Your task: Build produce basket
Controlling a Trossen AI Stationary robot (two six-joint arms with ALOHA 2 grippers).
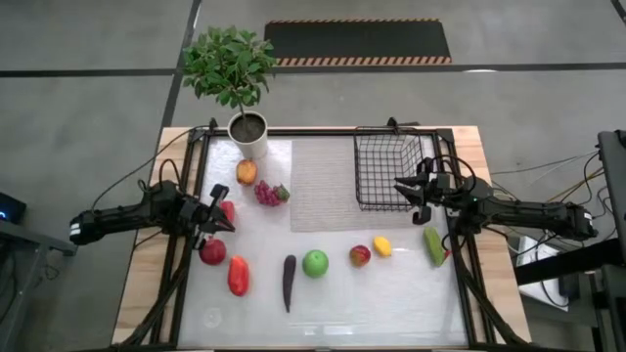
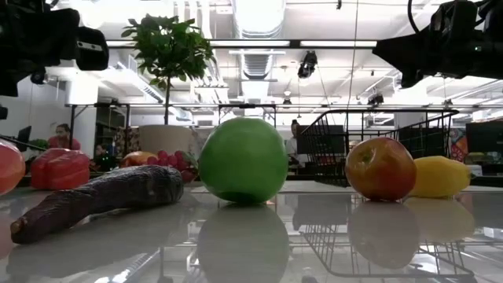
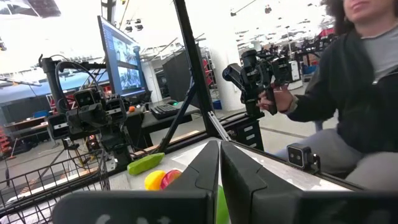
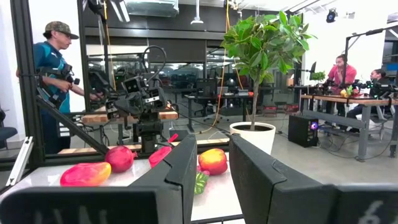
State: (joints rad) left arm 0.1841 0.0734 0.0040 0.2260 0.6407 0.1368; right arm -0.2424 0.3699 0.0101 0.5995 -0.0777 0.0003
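- High view: basket (image 1: pixel 389 171) sits empty on the R side of the table, its L wall on the grey mat (image 1: pixel 328 181).
- All produce is outside it. Cucumber (image 1: pixel 434 246), lemon (image 1: pixel 381 246) and red apple (image 1: pixel 360 255) lie just in front of the basket. Green apple (image 1: pixel 315 262), eggplant (image 1: pixel 289 282) and pepper (image 1: pixel 238 276) lie farther off toward the L arm. Grapes (image 1: pixel 269 193) and orange fruit (image 1: pixel 246 172) lie just L of the mat.
- R claw (image 1: pixel 406 191) is at the basket's front edge. L claw (image 1: pixel 217 213) is well apart from the basket, near the grapes.
- Low view: green apple, red apple and lemon stand in front of the basket and the eggplant lies flat. The arms are only dark shapes overhead, so no claw state shows here.
- L wrist view: L claw's fingers (image 3: pixel 205 174) are pressed together w/ nothing between. The basket's wire, the cucumber and the R arm show ahead, w/ a person (image 3: pixel 360 93) beyond the table.
- R wrist view: R claw's fingers (image 4: pixel 186 168) stand narrowly apart w/ nothing in the gap. It looks away from the basket toward the pot (image 4: pixel 254 134).
- Handling, judged: the toy produce prob. is light, hard and smooth, so round pcs may roll or squirt out. Grip apples and lemon across the middle, and eggplant and cucumber mid-length across the narrow width. Grapes are lumpy, so pinch the cluster's centre.
- The basket looks stiff but light, so a bump could slide it.
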